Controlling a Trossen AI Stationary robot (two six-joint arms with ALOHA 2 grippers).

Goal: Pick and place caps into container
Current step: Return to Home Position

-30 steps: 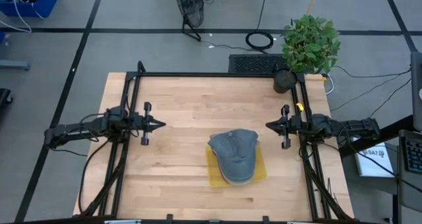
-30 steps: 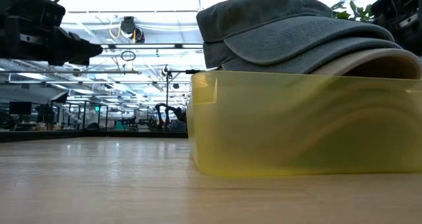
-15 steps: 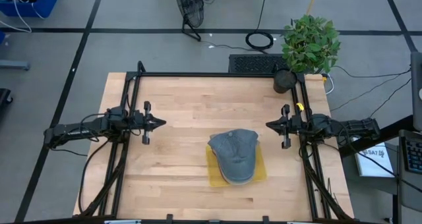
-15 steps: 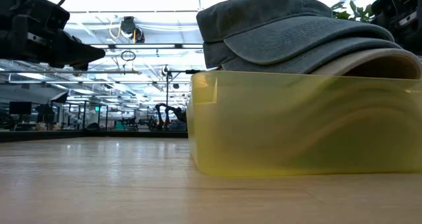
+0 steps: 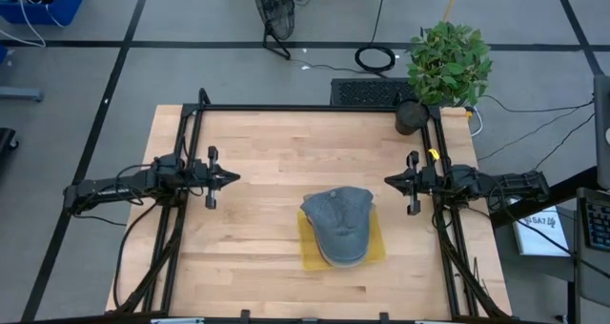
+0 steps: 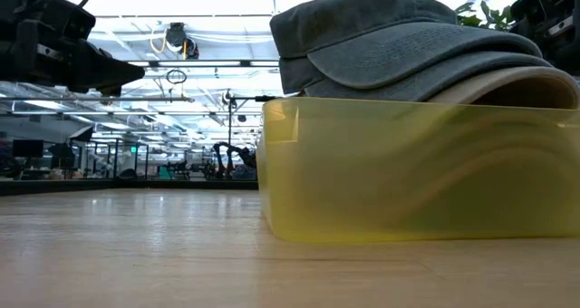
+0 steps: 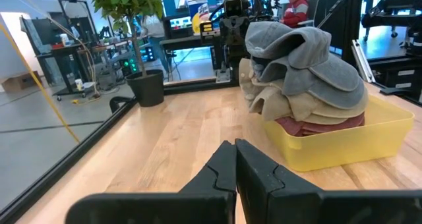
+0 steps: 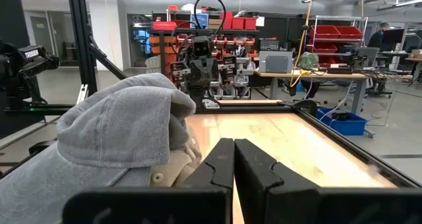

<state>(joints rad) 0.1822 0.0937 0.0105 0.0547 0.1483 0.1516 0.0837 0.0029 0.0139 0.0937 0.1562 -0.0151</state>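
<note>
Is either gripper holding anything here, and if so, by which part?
Nothing. The left gripper and right gripper are both shut and empty; the caps lie piled in the yellow container between them.

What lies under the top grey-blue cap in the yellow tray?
Under the grey-blue fabric cap lie khaki fabric caps, then a maroon cap at the rim of the yellow plastic tray. The pile and tray wall hide anything deeper.

Light wood table [image 5: 267, 152], black frame [image 5: 305, 108] round the edge. On it: yellow container [image 5: 307, 251] nr the front, right of ctr, & black plant pot [image 5: 411, 117] at far-right corner.
</note>
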